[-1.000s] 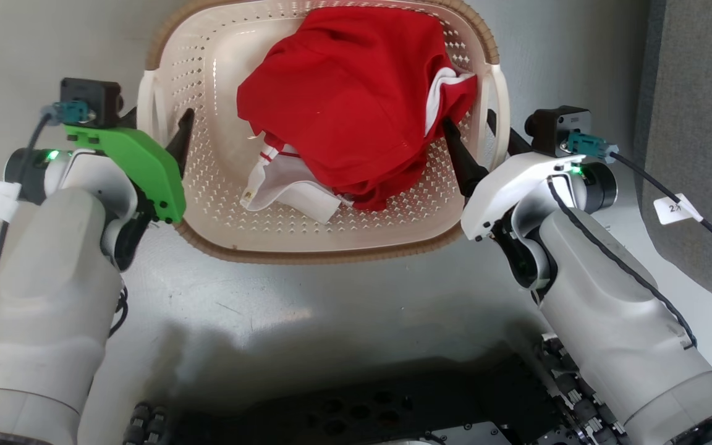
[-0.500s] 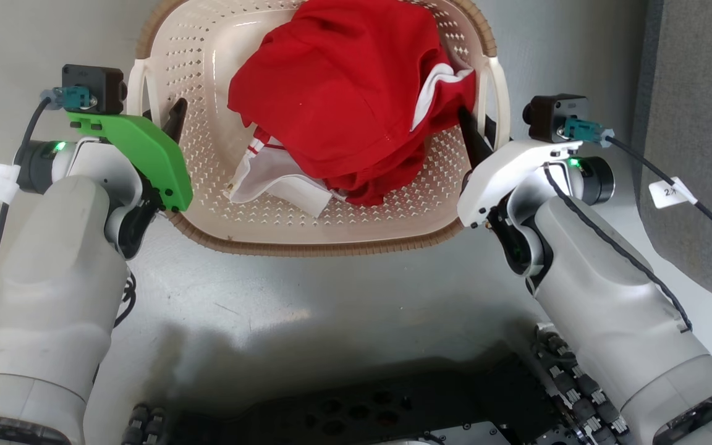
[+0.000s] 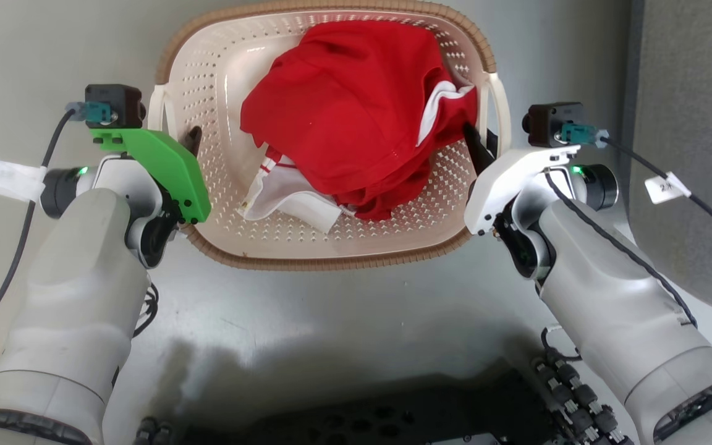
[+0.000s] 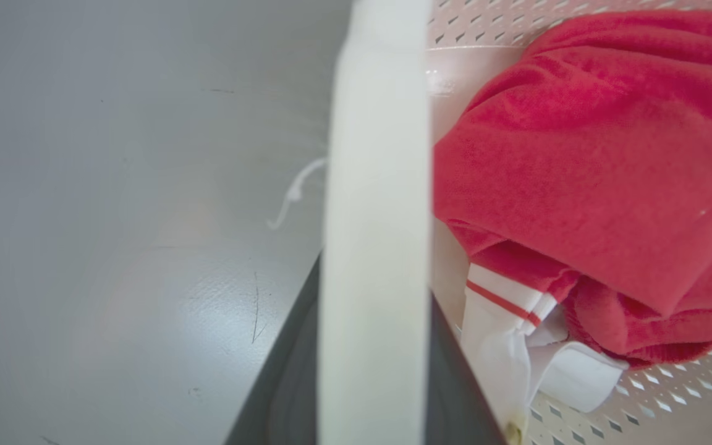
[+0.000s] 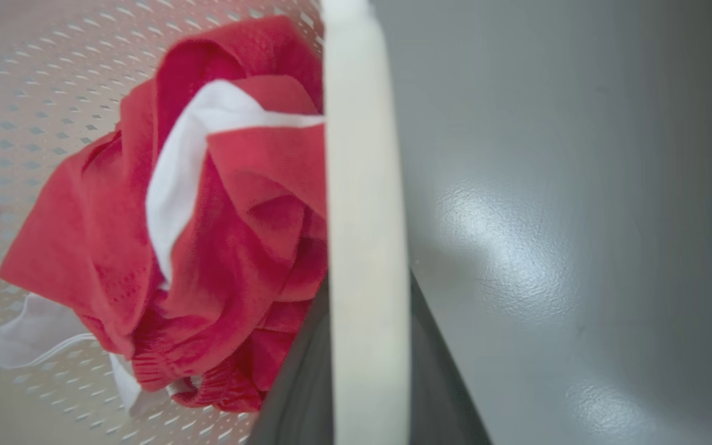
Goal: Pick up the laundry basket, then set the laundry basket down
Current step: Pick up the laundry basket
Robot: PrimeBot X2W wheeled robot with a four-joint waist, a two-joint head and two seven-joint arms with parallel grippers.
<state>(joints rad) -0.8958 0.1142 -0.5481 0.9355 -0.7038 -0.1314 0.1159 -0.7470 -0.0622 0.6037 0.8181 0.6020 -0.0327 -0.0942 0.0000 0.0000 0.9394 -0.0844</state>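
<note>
Left gripper [image 3: 180,139], fingers clamped either side of the left handle [image 4: 374,247]. Centre: laundry basket [image 3: 331,262], holding red and white clothes [image 3: 343,111], spanning squarely between both arms against the grey floor [image 3: 331,321]. Right gripper [image 3: 486,143], likewise closed on the right handle [image 5: 365,247]. Handle-to-handle axis crosswise; neither arm nearer.
</note>
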